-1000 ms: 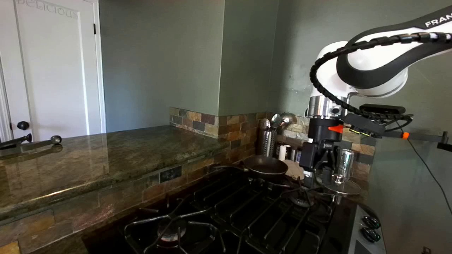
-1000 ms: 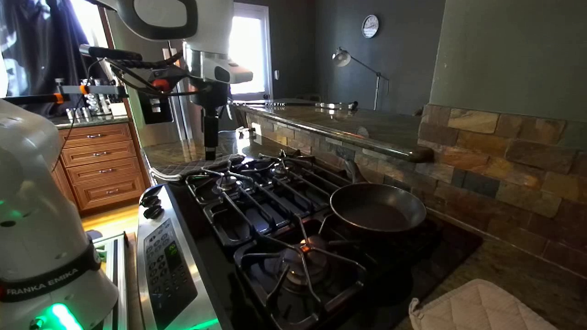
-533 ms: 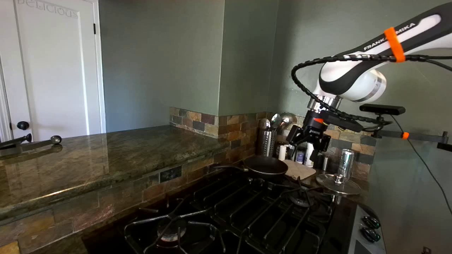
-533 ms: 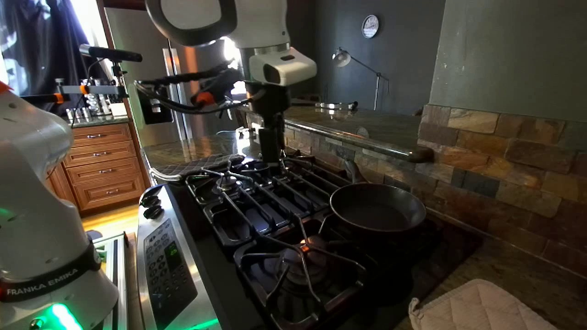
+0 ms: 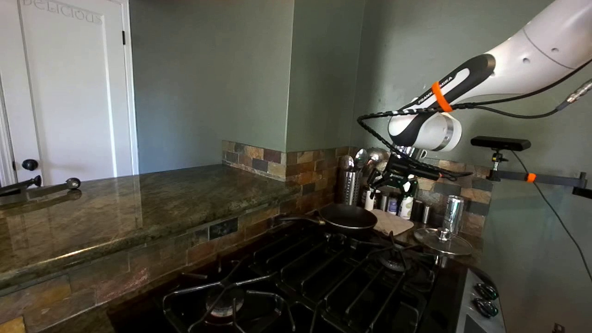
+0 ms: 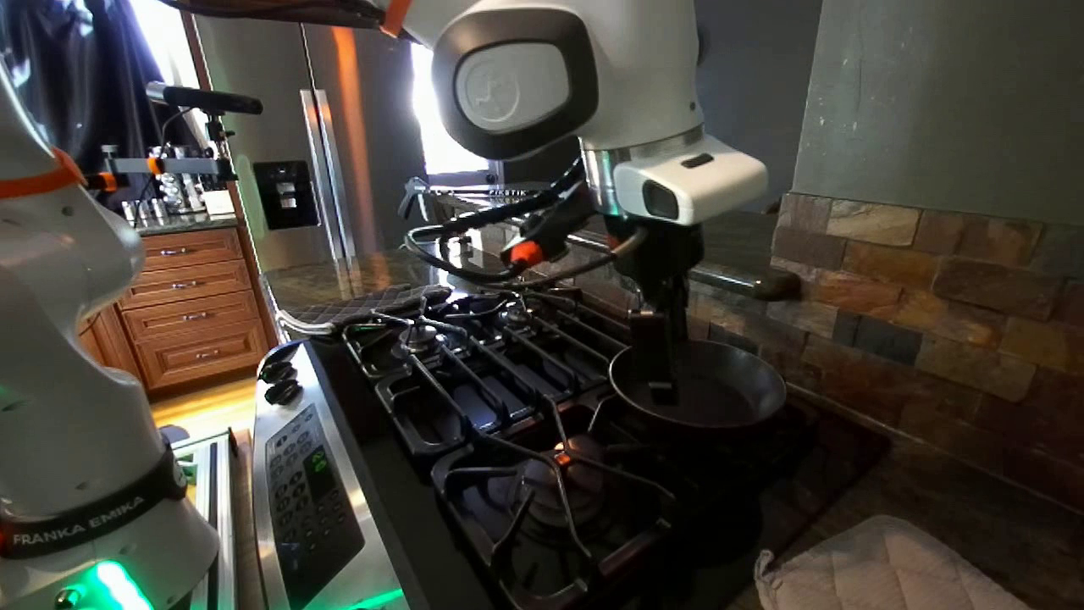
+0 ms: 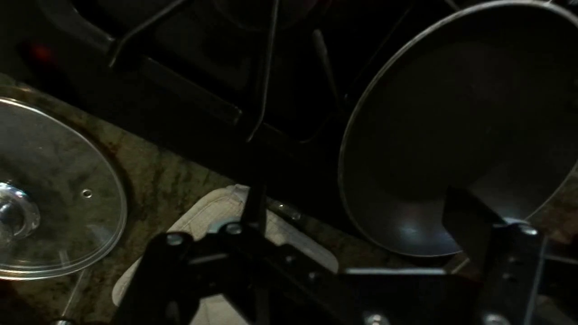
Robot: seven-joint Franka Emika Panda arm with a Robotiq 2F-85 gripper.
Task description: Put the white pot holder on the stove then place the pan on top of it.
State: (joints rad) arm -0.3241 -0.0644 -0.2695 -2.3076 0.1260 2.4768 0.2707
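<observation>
Pot holder (image 6: 885,569) lies on counter (image 7: 149,171) near pan (image 6: 721,394); stove (image 6: 457,407) sits beneath pan; claw (image 7: 356,199) hangs higher than pan, jaws spread wide.

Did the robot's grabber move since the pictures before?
Yes: in an exterior view the gripper has gone rightward across the picture, from left of the pan to partly hiding it.

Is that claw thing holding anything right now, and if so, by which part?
Nothing: the gripper is open; the pan sits on the stove, the white pot holder on the counter.
</observation>
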